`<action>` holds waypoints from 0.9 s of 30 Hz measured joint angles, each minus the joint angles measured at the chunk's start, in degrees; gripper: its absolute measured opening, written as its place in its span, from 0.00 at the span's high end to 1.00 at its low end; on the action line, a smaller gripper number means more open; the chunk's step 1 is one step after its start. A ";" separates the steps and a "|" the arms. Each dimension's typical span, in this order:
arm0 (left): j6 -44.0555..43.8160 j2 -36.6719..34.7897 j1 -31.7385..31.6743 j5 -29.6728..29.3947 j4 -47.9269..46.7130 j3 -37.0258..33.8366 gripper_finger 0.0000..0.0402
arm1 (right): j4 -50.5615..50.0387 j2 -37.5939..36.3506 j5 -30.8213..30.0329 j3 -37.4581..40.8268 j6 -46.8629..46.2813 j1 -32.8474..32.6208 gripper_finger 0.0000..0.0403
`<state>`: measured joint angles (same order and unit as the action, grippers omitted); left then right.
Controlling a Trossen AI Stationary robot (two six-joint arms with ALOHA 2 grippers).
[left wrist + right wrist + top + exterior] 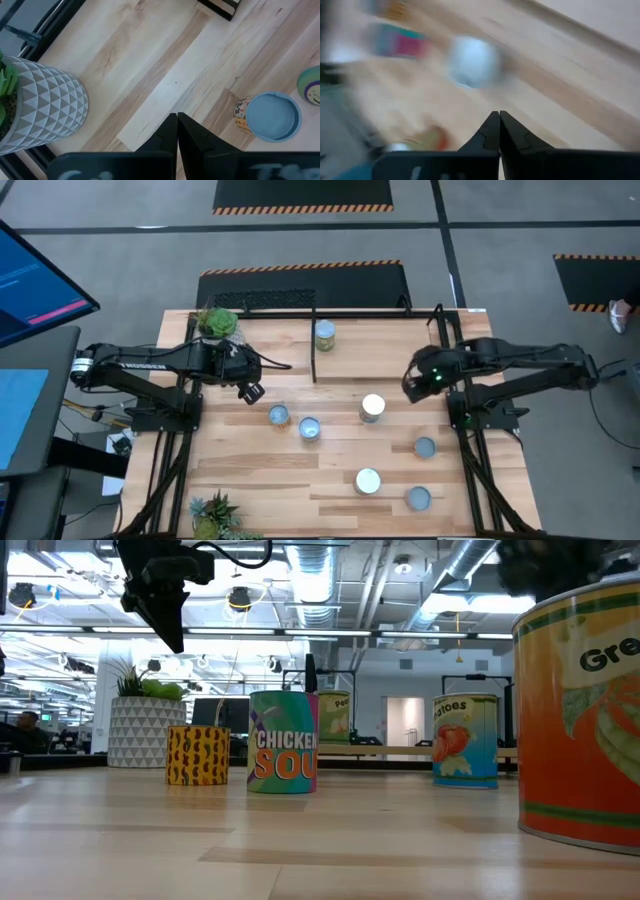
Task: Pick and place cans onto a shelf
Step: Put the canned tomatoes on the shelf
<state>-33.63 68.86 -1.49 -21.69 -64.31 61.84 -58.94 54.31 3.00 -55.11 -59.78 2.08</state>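
Seven cans show in the high view. One can [325, 335] stands upright in the shelf [380, 317] at the table's far edge. The others stand on the table: two [279, 416] [309, 428] left of the middle, one [372, 408] at the middle, and several nearer on the right [424, 447]. My left gripper [252, 391] [177, 119] is shut and empty, above the table just left of the blue-lidded can [272, 116]. My right gripper [410, 386] [499, 117] is shut and empty, to the right of the middle can.
A potted plant in a white patterned pot [217, 322] [40, 107] stands at the far left corner of the table, close to my left arm. Another plant [215, 515] stands at the near left corner. A black rod [314, 345] runs along the shelf's left edge.
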 joint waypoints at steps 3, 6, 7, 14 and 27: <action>0.02 0.00 0.00 -0.02 0.72 0.00 1.00 | 12.07 2.30 -0.12 0.00 5.78 -2.39 0.95; 0.74 0.00 0.00 -0.02 1.43 0.00 1.00 | 19.35 5.63 -2.60 -0.02 12.62 -3.37 0.96; 1.02 0.00 0.02 -0.02 1.39 0.00 1.00 | 20.41 6.98 -3.94 -0.02 14.52 -3.40 0.96; 2.43 0.00 0.02 -0.01 0.72 0.00 1.00 | 11.76 19.95 -9.33 -5.91 27.26 -3.61 0.98; 3.64 0.00 0.02 0.07 0.79 0.00 1.00 | 5.95 32.17 -5.46 -13.92 44.20 0.51 0.79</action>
<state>-29.98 68.86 -1.48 -21.63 -63.52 61.84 -52.99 86.48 -2.46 -69.04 -15.58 2.58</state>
